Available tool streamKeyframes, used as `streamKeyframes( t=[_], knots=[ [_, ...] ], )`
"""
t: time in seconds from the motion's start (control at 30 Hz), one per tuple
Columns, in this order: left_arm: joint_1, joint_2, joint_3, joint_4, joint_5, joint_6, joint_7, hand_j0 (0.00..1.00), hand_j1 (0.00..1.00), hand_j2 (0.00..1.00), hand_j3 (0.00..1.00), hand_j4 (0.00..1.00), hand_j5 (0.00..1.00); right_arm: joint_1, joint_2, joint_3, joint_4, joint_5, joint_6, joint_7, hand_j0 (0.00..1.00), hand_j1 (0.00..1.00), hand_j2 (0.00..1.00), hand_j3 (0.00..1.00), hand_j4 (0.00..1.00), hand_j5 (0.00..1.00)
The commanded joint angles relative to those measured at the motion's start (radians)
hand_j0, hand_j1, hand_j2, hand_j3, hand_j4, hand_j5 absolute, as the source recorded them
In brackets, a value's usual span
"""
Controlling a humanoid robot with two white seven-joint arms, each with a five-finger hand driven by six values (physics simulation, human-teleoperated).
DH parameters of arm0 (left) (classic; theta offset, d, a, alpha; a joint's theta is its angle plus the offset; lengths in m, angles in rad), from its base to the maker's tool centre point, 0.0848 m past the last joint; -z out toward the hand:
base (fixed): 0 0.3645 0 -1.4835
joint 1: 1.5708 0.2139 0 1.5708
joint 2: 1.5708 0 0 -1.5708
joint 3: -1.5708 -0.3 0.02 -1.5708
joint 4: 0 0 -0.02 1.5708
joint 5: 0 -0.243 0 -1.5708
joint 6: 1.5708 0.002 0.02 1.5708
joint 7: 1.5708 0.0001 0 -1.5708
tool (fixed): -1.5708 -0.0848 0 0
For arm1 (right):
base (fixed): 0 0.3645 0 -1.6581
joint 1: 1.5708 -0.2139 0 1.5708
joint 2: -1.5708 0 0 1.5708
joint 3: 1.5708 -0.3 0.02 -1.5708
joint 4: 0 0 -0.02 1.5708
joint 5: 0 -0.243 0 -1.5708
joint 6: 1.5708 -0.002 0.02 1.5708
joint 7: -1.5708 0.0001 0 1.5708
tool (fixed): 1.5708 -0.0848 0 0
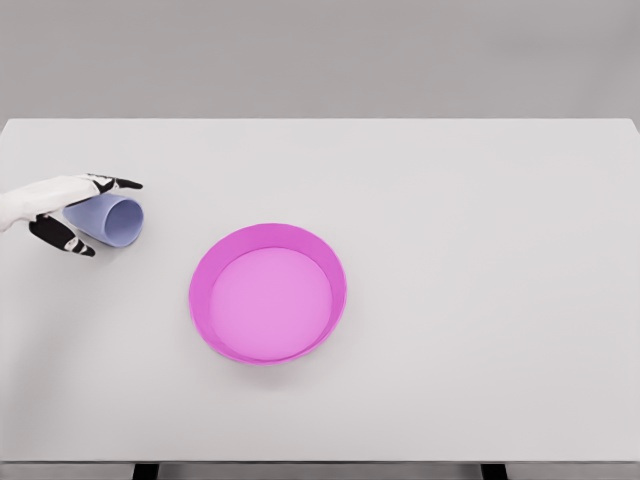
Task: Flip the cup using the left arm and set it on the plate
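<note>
The left hand (62, 212) is reaching in from the left edge and wrapping its fingers (118, 184) over a pale blue cup (112, 220), thumb underneath. The cup is tilting on its side, its open mouth facing away from the palm. A round magenta plate (205, 275) is sitting on the white table (480, 250), well apart from the hand, out beyond the fingertips and nearer the robot.

The plate (268, 293) lies on the surface (480, 250), left of the middle and toward the near edge; the cup (112, 220) lies tipped on its side at the far left, behind and left of the plate, well apart from it; the left hand (60, 210) comes in from the left edge, its fingers (118, 184) around the cup.
</note>
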Motion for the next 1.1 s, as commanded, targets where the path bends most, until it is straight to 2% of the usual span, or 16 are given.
streamKeyframes(
  t=[0.0,0.17,0.23,0.33,0.63,0.83,0.97,1.07],
  knots=[
    [-0.003,-0.004,0.001,0.000,-0.002,0.002,-0.001,1.00,1.00,1.00,1.00,1.00,1.00,0.000,0.000,0.000,0.000,0.000,0.000,0.000,1.00,1.00,1.00,1.00,1.00,1.00],
    [-0.006,-0.005,-0.001,0.000,-0.005,0.002,-0.001,1.00,1.00,1.00,1.00,1.00,1.00,0.000,0.000,0.000,0.002,0.000,0.000,0.000,1.00,1.00,1.00,1.00,1.00,1.00],
    [-0.006,-0.008,-0.001,0.000,-0.041,0.002,-0.001,0.98,0.98,0.98,0.98,0.98,0.98,0.000,0.000,0.000,0.000,0.000,0.000,0.000,1.00,1.00,1.00,1.00,1.00,1.00],
    [-0.008,-0.013,-0.001,0.000,-0.043,0.002,-0.001,0.95,0.95,0.95,0.95,0.95,0.95,0.000,0.000,0.000,0.000,0.000,0.000,0.000,1.00,1.00,1.00,1.00,1.00,1.00],
    [-0.006,-0.013,-0.002,-0.003,-0.044,0.002,-0.003,0.74,0.74,0.74,0.74,0.74,0.74,0.000,0.000,0.000,0.000,0.000,0.000,0.000,1.00,1.00,1.00,1.00,1.00,1.00],
    [-0.003,-0.011,-0.002,-0.009,-0.046,0.002,-0.003,0.71,0.71,0.71,0.71,0.71,0.71,0.000,0.000,0.000,0.000,0.000,0.000,0.000,1.00,1.00,1.00,1.00,1.00,1.00],
    [-0.005,-0.008,0.001,-0.009,-0.032,0.002,0.000,0.67,0.67,0.67,0.67,0.67,0.67,0.000,0.000,0.000,0.000,0.000,0.000,0.000,1.00,1.00,1.00,1.00,1.00,1.00],
    [-0.005,-0.008,0.001,-0.006,0.028,0.002,0.005,0.67,0.67,0.67,0.67,0.67,0.67,0.000,0.000,0.000,0.000,0.000,0.000,0.000,1.00,1.00,1.00,1.00,1.00,1.00]
  ],
)
